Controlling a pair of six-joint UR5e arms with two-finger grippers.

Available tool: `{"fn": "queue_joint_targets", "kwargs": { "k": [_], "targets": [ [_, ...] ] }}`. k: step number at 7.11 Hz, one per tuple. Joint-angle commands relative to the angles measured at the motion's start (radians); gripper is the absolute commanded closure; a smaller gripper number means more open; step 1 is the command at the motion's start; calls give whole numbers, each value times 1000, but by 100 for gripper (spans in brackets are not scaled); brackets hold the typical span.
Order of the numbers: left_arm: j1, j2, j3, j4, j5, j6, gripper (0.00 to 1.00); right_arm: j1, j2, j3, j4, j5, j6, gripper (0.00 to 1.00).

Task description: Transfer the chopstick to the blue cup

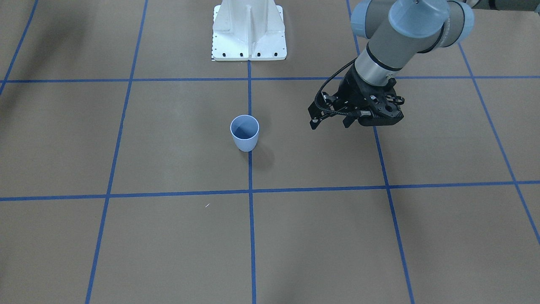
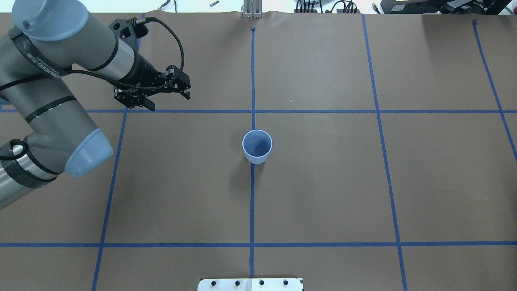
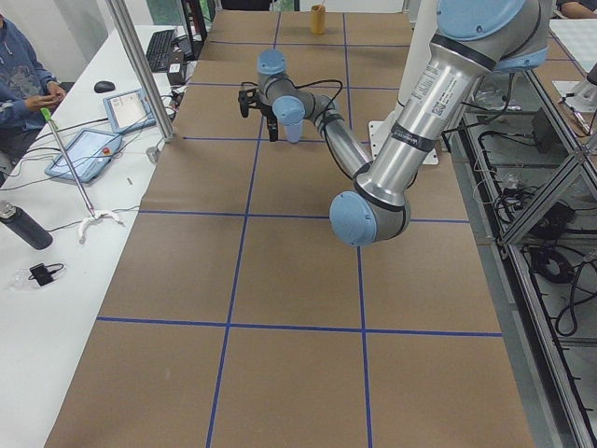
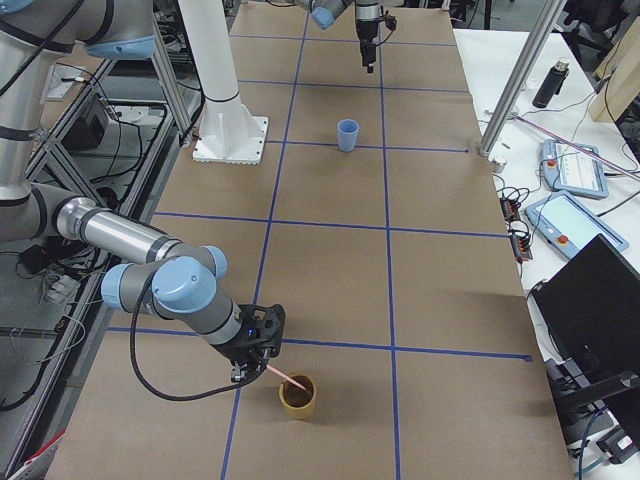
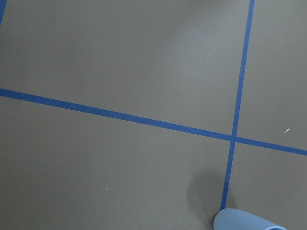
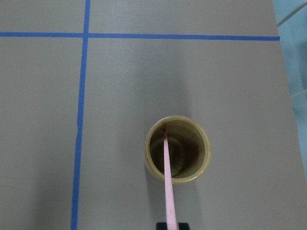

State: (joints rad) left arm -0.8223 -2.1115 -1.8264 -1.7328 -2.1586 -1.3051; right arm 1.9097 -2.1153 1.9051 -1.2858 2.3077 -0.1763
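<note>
The blue cup [image 2: 257, 146] stands upright and empty on the centre tape line; it also shows in the front view [image 1: 244, 133], the right side view [image 4: 347, 135] and at the bottom edge of the left wrist view [image 5: 247, 221]. My left gripper [image 2: 169, 102] hovers open and empty to the left of the cup and beyond it, also seen from the front [image 1: 331, 123]. A pale pink chopstick [image 6: 168, 182] leans in a brown cup [image 6: 177, 155]. My right gripper [image 6: 172, 225] is shut on its upper end, beside the brown cup [image 4: 298, 395].
The table is brown paper with a grid of blue tape lines [image 2: 252, 202]. The robot's white base plate [image 1: 249, 38] is at the robot's edge. An operator's desk with tablets [image 3: 84, 149] and a support pole [image 3: 140, 65] lie beyond the far edge.
</note>
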Motion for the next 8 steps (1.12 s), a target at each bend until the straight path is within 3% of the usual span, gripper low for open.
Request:
{"fn": "queue_joint_targets", "kwargs": {
  "k": [1, 5, 6, 8],
  "targets": [
    [6, 4, -1, -1, 8, 0, 2, 12, -72, 80, -4, 41, -3, 100],
    [12, -1, 1, -1, 8, -3, 2, 93, -144, 152, -6, 39, -63, 100],
    [18, -1, 1, -1, 14, -3, 2, 130, -143, 170, -45, 38, -99, 100],
    [26, -1, 5, -2, 22, -3, 2, 164, -143, 323, -232, 30, -123, 100]
  ]
}}
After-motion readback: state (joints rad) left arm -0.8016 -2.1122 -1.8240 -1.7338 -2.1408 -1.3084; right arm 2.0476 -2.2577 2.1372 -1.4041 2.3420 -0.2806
